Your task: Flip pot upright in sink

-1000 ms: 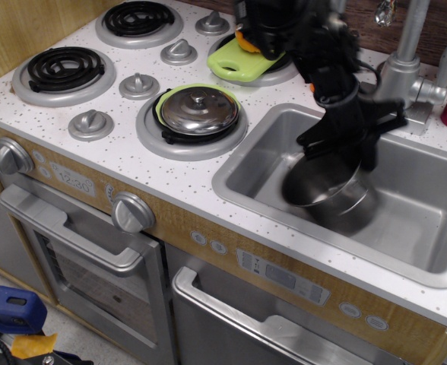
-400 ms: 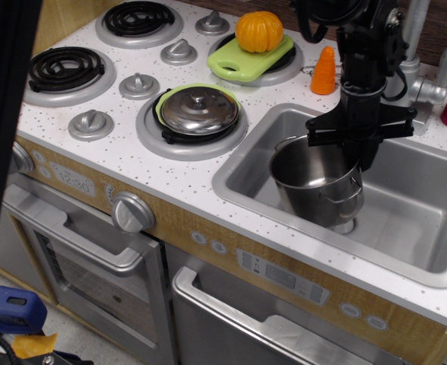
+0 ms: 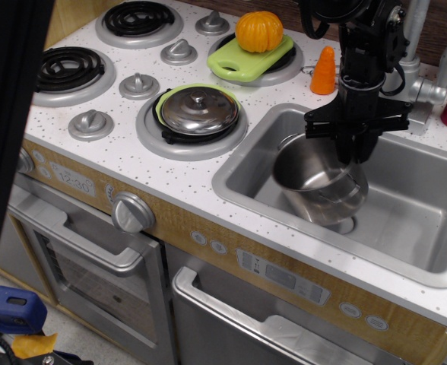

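The shiny steel pot (image 3: pixel 318 186) sits in the sink (image 3: pixel 242 182) at its left half. Its mouth faces up and it leans a little to the left. It is motion-blurred, and a thin wire handle shows faintly on its left side. My gripper (image 3: pixel 355 156) hangs slightly tilted over the pot's far right rim and is sharp. Its dark fingers (image 3: pixel 347 149) reach to about the rim. The jaws look slightly parted and not clamped on the rim, though the contact is hard to see.
A domed steel lid (image 3: pixel 201 109) with a knob lies on the front right burner. An orange pumpkin (image 3: pixel 258 30) sits on a green board (image 3: pixel 242 65), with a carrot (image 3: pixel 326 70) beside it. The faucet (image 3: pixel 410 46) stands behind the sink. A dark blur (image 3: pixel 11 114) covers the left edge.
The pot was tilted under the gripper, then stood mouth-up at 0.4 s ago. Now the gripper has shifted slightly and the pot leans and blurs.
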